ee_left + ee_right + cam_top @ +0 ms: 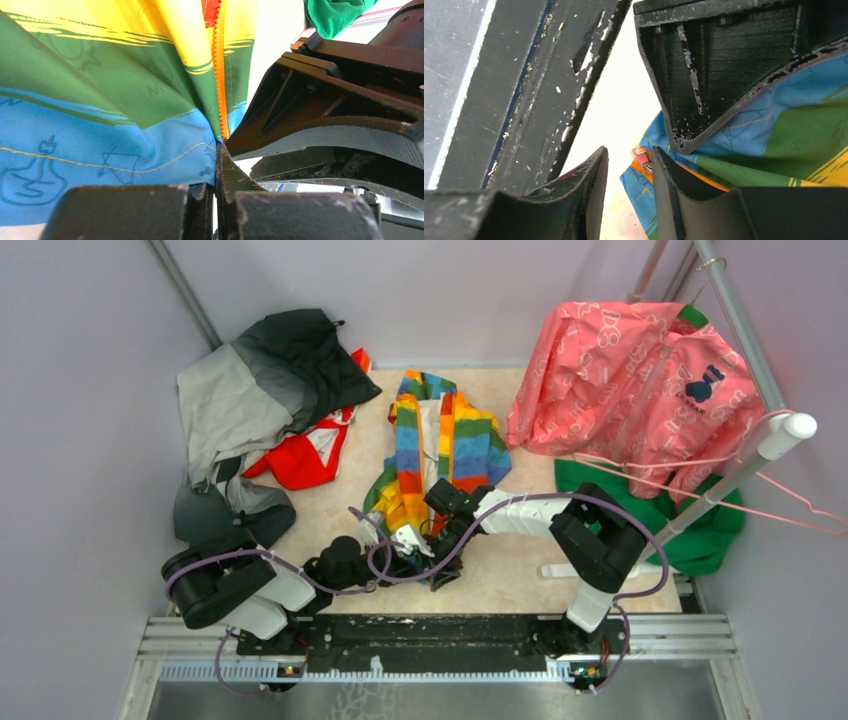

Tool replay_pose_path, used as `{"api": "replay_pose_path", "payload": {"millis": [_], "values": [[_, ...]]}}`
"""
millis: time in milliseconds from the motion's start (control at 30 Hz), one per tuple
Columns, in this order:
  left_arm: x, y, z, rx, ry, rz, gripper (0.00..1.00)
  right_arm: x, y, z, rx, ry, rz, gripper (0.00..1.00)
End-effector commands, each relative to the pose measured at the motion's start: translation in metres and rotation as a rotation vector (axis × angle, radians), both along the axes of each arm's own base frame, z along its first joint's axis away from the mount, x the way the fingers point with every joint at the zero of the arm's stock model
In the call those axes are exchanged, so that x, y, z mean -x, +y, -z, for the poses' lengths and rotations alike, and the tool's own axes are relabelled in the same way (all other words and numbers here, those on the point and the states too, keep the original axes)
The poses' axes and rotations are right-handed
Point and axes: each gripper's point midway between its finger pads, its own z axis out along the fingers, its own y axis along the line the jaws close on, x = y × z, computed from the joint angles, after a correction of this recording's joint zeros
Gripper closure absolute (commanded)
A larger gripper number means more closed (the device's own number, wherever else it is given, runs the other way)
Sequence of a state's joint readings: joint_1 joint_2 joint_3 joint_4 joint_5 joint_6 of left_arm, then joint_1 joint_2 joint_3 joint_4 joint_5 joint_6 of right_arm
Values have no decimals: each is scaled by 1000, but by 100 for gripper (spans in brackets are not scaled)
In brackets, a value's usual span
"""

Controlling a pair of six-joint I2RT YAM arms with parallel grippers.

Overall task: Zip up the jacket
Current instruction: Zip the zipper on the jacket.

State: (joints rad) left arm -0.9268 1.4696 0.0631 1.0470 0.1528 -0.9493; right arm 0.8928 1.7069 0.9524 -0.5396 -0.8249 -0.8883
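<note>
Item under task: the jacket (440,445) lies near the middle of the bench (520,585), front upward and open at the far end, between other garments to the left and right.

Left tool (219,160): fingers pressed together. It appears to pinch the blue hem at the foot of the orange zipper (218,75), though the contact point sits at the very tip and is poorly shown.

Right tool (629,170): fingers spread with a clear gap, holding nothing. The small zipper pull (642,157) lies just beyond the gap, beside the right-hand finger.

Risks noted:
- The pull is small and off-centre to the gap, so closing from here may miss it or catch hem fabric instead.
- A light tip pinch on the hem may slip once the pull is drawn away, letting the fabric bunch rather than the slider run.
- Loose lining beside the teeth could jam the slider.
</note>
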Motion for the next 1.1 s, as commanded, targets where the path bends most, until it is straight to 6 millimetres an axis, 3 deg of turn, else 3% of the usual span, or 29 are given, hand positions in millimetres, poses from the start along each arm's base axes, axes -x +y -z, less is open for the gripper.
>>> {"api": "replay_pose_path", "payload": {"millis": [0,333,533,600,833,967,1067], "values": [[1,-3,-6,15,-20,24,100,9,11,-22,-82,21,-74,64],[1,-3,-6,14,-20,24,100,7,4,-21,-62,8,-88,70],[2,-5,-7,14,-24,34,100,1,4,-69,-204,87,-23,69],[2,-5,-7,15,-25,40,100,3,2,-73,-212,109,25,67],[3,-7,-11,26,-30,51,100,-9,-6,-48,-124,153,230,65],[4,-8,-13,31,-31,54,100,-22,-17,-27,-80,6,264,64],[4,-8,-13,34,-30,60,100,-30,-18,-24,-75,-71,266,63]]}}
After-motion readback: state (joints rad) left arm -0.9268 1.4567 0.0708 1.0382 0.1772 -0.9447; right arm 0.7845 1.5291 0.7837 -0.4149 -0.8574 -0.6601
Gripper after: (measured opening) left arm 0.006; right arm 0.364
